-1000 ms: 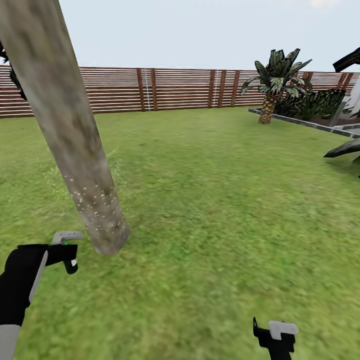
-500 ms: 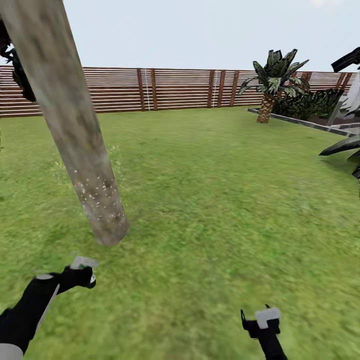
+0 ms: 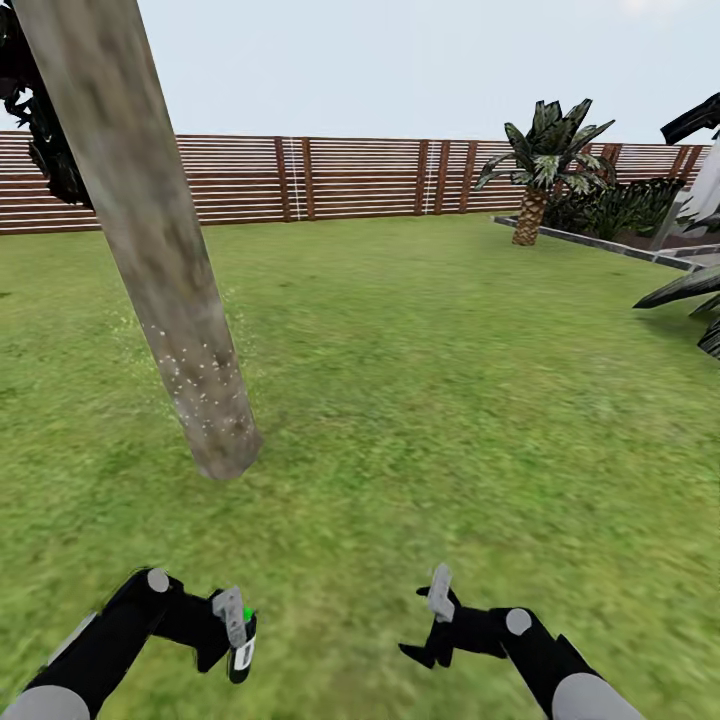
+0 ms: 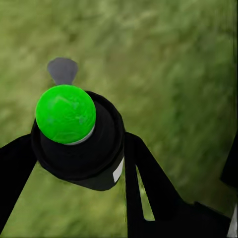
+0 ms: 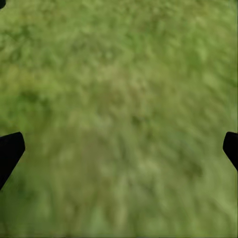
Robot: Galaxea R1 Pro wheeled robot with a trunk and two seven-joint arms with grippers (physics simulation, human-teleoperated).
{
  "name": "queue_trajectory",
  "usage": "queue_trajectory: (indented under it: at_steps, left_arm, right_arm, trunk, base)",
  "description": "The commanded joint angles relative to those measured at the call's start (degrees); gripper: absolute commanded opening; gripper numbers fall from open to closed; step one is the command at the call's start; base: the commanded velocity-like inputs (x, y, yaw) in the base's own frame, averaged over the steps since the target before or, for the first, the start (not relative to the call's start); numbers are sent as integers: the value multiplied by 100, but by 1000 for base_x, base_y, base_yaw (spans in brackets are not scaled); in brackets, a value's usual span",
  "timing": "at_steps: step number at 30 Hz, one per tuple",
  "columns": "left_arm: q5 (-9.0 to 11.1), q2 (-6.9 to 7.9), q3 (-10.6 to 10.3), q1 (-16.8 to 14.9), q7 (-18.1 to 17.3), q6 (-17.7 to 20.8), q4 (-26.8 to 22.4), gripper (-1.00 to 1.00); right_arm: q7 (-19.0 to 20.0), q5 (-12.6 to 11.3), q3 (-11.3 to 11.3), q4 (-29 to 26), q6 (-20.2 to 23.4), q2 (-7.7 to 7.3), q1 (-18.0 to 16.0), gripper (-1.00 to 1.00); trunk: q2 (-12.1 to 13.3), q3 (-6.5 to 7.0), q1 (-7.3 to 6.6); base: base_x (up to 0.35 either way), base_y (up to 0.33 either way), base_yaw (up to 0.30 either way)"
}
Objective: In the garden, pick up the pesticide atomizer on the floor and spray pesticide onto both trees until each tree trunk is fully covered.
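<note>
Lawn [image 3: 430, 380] spreads wide and bare ahead and to the right of the robot, running back to the brown slatted fence [image 3: 350, 178] that closes the far side. The near tree trunk [image 3: 150, 240] leans up from the grass ahead-left, its lower part speckled with pale dots; it stands apart from both arms. At the right edge of the head view lie a short palm [image 3: 540, 165], dark shrubs on a grey-edged bed [image 3: 590, 238], and drooping dark fronds [image 3: 690, 290].

The left gripper [image 3: 235, 635] sits low at the near left, its jaws closed around the pesticide atomizer [image 4: 74, 134], a black body with a bright green cap, held over the grass. The right gripper [image 3: 432, 625] sits low at the near right, its jaws spread wide with grass between the tips in the right wrist view.

Sky is pale and clear above the fence.
</note>
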Motion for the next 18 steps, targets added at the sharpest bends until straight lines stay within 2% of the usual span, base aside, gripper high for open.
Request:
queue_trajectory:
  at_steps: [1,3,4,5,7,9,11,13,14,16,18]
  left_arm:
    - [-46,-49,-194,-1,1,20,0,-100]
    - [-146,-143,-496,-6,5,48,0,-100]
    - [-162,-187,-542,-7,7,52,3,-100]
    - [-177,-257,-582,-9,11,56,6,-100]
    - [-198,-355,-619,-9,23,59,7,-100]
    - [-271,-462,-634,-10,43,60,8,-100]
    - [-583,-626,-633,-10,50,60,9,-100]
    - [-947,-845,-626,-10,58,65,49,-100]
    - [-1064,-978,-629,-10,71,65,120,-100]
    - [-1138,-1119,-631,-10,103,61,234,-100]
    - [-1159,-1185,-635,-10,203,60,278,-100]
  right_arm:
    - [9,2,4,2,0,40,-2,100]
    - [16,18,105,7,0,208,-3,100]
    - [17,28,213,9,2,243,-5,100]
    - [16,39,444,15,5,276,-6,-100]
    - [11,43,717,23,8,301,-7,-100]
    - [15,44,801,25,9,314,-6,-100]
    - [18,48,826,32,9,337,-7,-100]
    - [18,52,832,34,9,354,-7,-100]
    - [18,53,834,34,9,384,-7,-100]
    - [23,53,835,35,9,506,-6,-100]
    - [26,54,835,35,9,597,-8,-100]
  trunk:
    - [0,0,0]
    - [0,0,0]
    - [0,0,0]
    - [0,0,0]
    - [0,0,0]
    - [0,0,0]
    - [0,0,0]
    - [0,0,0]
    - [0,0,0]
    - [0,0,0]
    - [0,0,0]
  base:
    - [0,0,0]
    - [0,0,0]
    - [0,0,0]
    - [0,0,0]
    - [0,0,0]
    - [0,0,0]
    - [0,0,0]
    - [0,0,0]
    - [0,0,0]
    - [0,0,0]
    - [0,0,0]
